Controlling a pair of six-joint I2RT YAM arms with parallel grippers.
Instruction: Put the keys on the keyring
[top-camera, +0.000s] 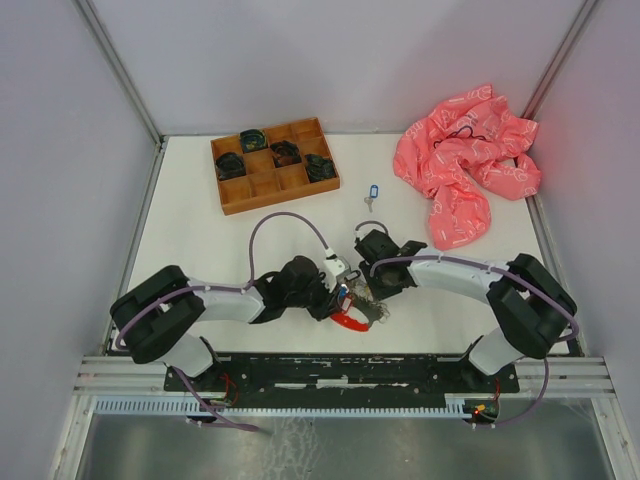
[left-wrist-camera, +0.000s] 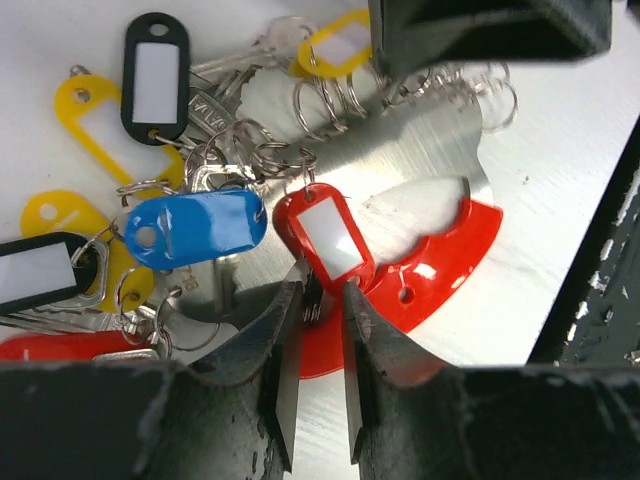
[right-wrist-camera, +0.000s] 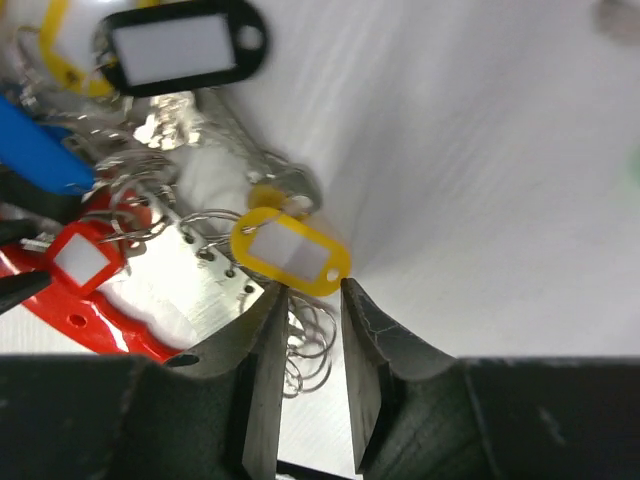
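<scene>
The keyring (left-wrist-camera: 325, 235), a metal plate (left-wrist-camera: 400, 160) with a red plastic rim (left-wrist-camera: 455, 265) and wire rings along its edge, lies with a red oval tag on it, at the near middle of the counter (top-camera: 200, 240) between the two arms. The left fingers (left-wrist-camera: 255, 350) are nearly closed and pinch the lower end of that red tag, with only a narrow slot between them. The right fingers (right-wrist-camera: 250, 360) stand a little apart. A yellow tag (right-wrist-camera: 290, 255) sits just off their tips, and loose wire rings (right-wrist-camera: 305, 340) show through the gap. Nothing is visibly clamped there.

The keys (left-wrist-camera: 210, 100) are heaped just left of the keyring, their rings tangled. In the left wrist view the tags count one blue tag (left-wrist-camera: 195, 228), two black tags (left-wrist-camera: 155, 65) and three yellow ones, plus a second red piece at the lower left edge.

One blue-tagged key (top-camera: 372, 190) lies alone, well apart, farther back. A wooden tray (top-camera: 275, 185) at the far left holds four dark bundles in separate compartments. One crumpled pink bag (top-camera: 465, 165) sits at the far right.
</scene>
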